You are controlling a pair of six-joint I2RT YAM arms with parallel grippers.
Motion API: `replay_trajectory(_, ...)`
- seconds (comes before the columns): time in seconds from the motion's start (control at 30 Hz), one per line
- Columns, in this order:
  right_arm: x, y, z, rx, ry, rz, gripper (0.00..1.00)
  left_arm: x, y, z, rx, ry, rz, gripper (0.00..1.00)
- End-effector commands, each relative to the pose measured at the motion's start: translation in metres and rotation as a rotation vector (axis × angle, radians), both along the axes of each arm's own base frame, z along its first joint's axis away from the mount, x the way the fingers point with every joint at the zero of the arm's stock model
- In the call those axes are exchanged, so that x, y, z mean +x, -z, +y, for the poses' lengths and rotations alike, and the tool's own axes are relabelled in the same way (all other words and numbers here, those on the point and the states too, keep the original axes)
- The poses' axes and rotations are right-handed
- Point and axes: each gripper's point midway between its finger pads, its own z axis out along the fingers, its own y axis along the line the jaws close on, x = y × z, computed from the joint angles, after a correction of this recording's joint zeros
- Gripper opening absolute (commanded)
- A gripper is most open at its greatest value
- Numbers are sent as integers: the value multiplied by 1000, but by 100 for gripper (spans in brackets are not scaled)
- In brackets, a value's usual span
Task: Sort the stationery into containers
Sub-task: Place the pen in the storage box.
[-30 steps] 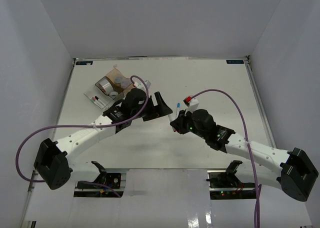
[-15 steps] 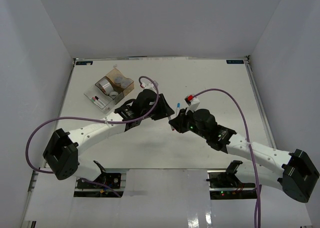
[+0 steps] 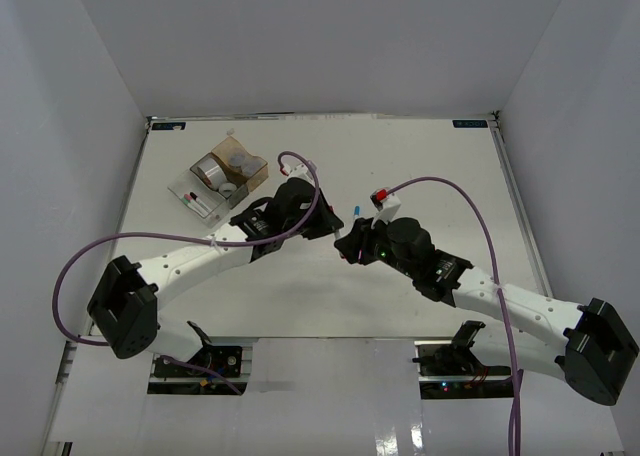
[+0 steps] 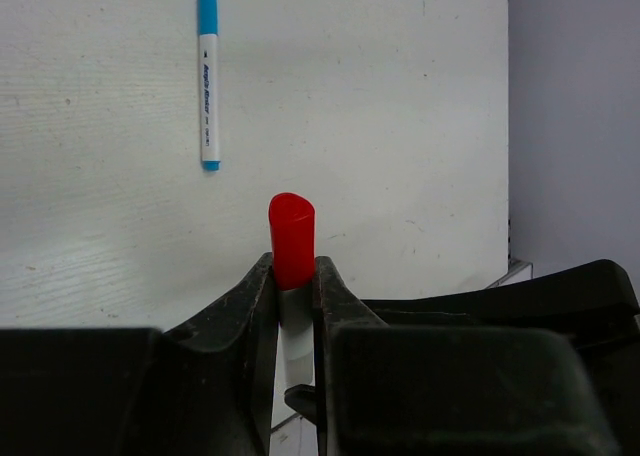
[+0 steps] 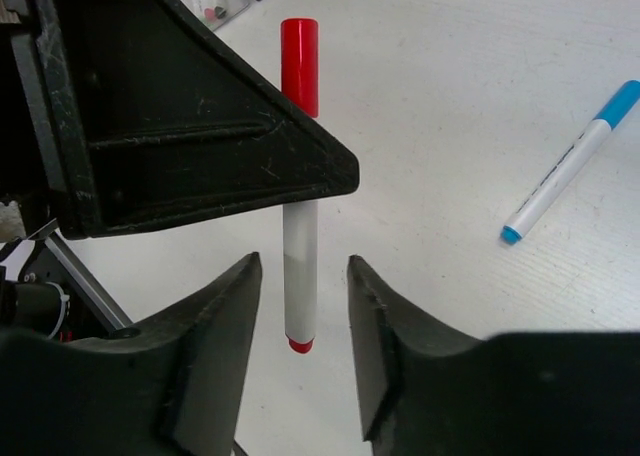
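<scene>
Left claw (image 4: 293,281) closed on the red-capped marker (image 4: 292,224) just below its cap, held above the table (image 4: 400,126). Marker's long axis runs cap-end clear of the left claw, tail end between the partly open right claw (image 5: 300,311) jaws, untouched.

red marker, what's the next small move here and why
Probably ease the left end effector away, carrying the red marker toward the boxes. It is clamped on the marker, while the right end effector is open and not touching the barrel, and the boxes sit on the left arm's side.
</scene>
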Motion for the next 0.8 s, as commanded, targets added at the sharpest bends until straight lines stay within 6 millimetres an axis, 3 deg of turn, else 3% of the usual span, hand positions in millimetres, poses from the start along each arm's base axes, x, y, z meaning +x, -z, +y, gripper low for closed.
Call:
replay_trajectory(0.0,5,-11,-2,8,25,-40,49,13,-16,11,21,-46,-49,13)
replay_trajectory(0.07,6,-7,-5,-12,35,-42,56,20,-15,19,36,-64,-50,13)
replay_trajectory(0.13,6,-1,-11,-44,47,-38,63,33,-9,40,70,-112,-34,13)
replay_trajectory(0.17,6,2,-14,-58,52,-42,72,36,-7,51,94,-124,-29,13)
replay_trajectory(0.2,8,3,-18,-70,67,-46,77,49,-7,71,103,-174,-26,13)
replay_trajectory(0.27,8,9,-25,-106,85,-46,87,57,-10,97,118,-207,-26,13)
replay_trajectory(0.3,7,12,-28,-125,84,-49,90,70,-11,124,130,-272,-26,13)
replay_trajectory(0.37,7,17,-33,-153,94,-46,96,81,-15,154,156,-333,-32,13)
replay_trajectory(0.4,8,19,-36,-170,100,-47,98,89,-19,182,176,-389,-33,13)
replay_trajectory(0.43,7,22,-38,-181,104,-46,100,93,-21,196,184,-414,-33,13)
replay_trajectory(0.47,8,24,-40,-192,107,-46,96,95,-21,207,194,-427,-25,13)
replay_trajectory(0.5,7,26,-42,-199,109,-46,95,102,-22,230,214,-470,-29,13)
replay_trajectory(0.57,7,30,-45,-219,109,-46,90,109,-24,252,234,-508,-26,13)
replay_trajectory(0.73,8,40,-53,-266,125,-45,90,132,-19,330,260,-660,22,13)
replay_trajectory(0.77,9,40,-53,-272,127,-49,90,136,-19,335,240,-658,25,13)
